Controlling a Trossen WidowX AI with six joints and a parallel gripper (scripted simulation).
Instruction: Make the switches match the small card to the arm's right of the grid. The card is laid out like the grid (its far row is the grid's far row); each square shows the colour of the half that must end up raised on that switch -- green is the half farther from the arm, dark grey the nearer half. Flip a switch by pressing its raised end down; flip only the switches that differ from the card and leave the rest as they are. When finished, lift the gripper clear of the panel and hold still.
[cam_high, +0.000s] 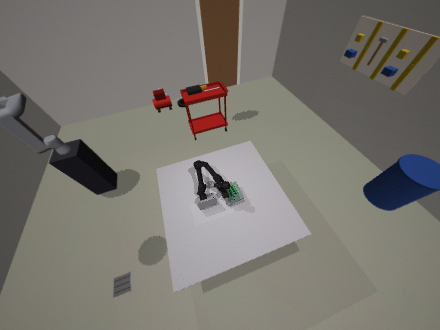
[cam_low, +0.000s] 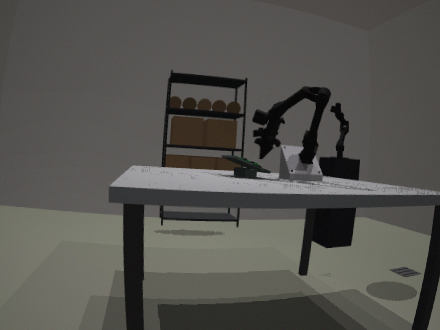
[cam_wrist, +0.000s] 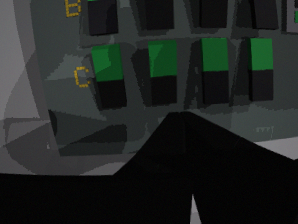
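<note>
The switch panel (cam_high: 239, 199) (cam_low: 239, 161) (cam_wrist: 242, 120) is a tilted green-grey board on the table. In the wrist view row C shows a leftmost switch (cam_wrist: 109, 62), a second switch (cam_wrist: 163, 59), a third switch (cam_wrist: 215, 55) and a rightmost switch (cam_wrist: 261, 54), each with a green far half and a dark near half. Row B is cut off at the top. Only a sliver of the card (cam_wrist: 290, 22) shows at the top right. My gripper (cam_wrist: 178, 122) (cam_low: 263, 157) is shut and empty, its tip just on the near side of row C, above the panel between the second and third switches.
The white table (cam_high: 215, 255) (cam_low: 165, 180) carries the arm's pale angled base block (cam_high: 207, 202) (cam_low: 290, 167) beside the panel. A red cart (cam_high: 207, 95), a blue barrel (cam_high: 395, 185) and a shelf rack (cam_low: 205, 113) stand away from the table.
</note>
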